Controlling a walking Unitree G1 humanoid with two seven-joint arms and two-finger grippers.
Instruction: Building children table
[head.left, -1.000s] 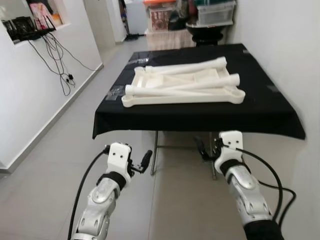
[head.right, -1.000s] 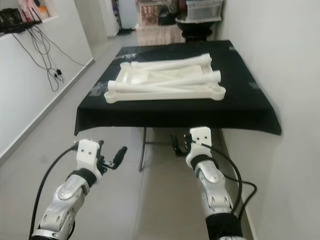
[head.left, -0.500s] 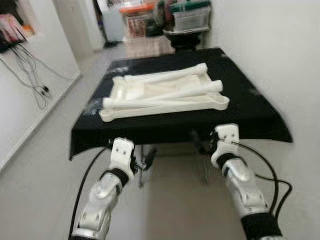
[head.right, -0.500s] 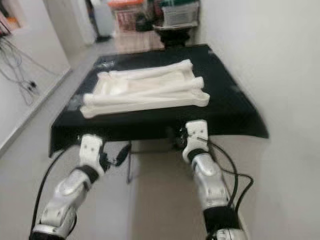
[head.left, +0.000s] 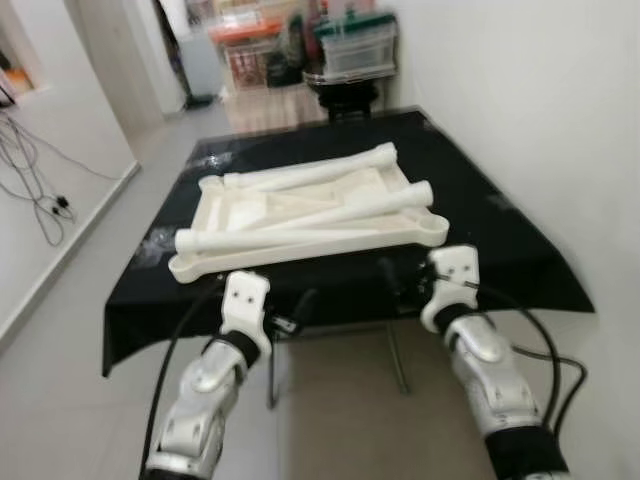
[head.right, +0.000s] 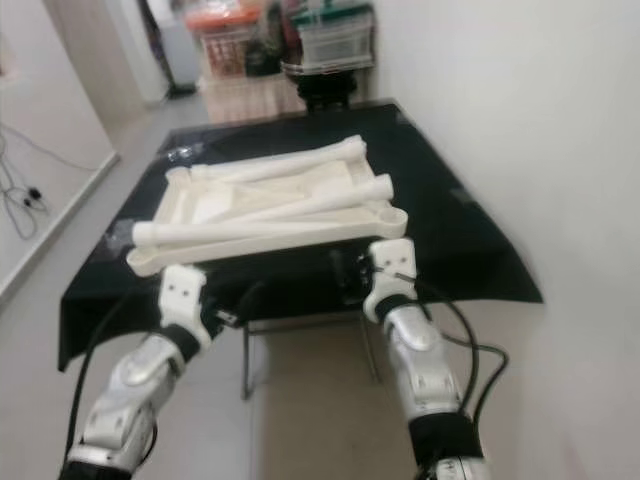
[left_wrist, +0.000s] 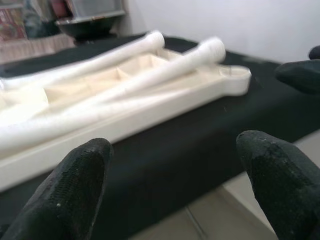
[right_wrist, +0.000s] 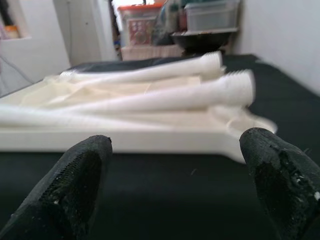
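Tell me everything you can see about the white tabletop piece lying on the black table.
The white tabletop looks like moulded cream plastic. It lies flat, underside up, showing a raised rim, inner ribs and rounded corner lugs. Four loose white legs rest across it, tubular with flared ends. It sits on the black cloth near the front edge, skewed to it. The left hand and right hand hover open just short of it, not touching.

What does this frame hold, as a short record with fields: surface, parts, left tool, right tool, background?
surface: table under a black cloth
parts: white tabletop panel lying flat, four white legs resting across it
left tool: open, at the near table edge, touching nothing
right tool: open, at the near edge, holding nothing
background: storage boxes beyond the table, white wall on the right
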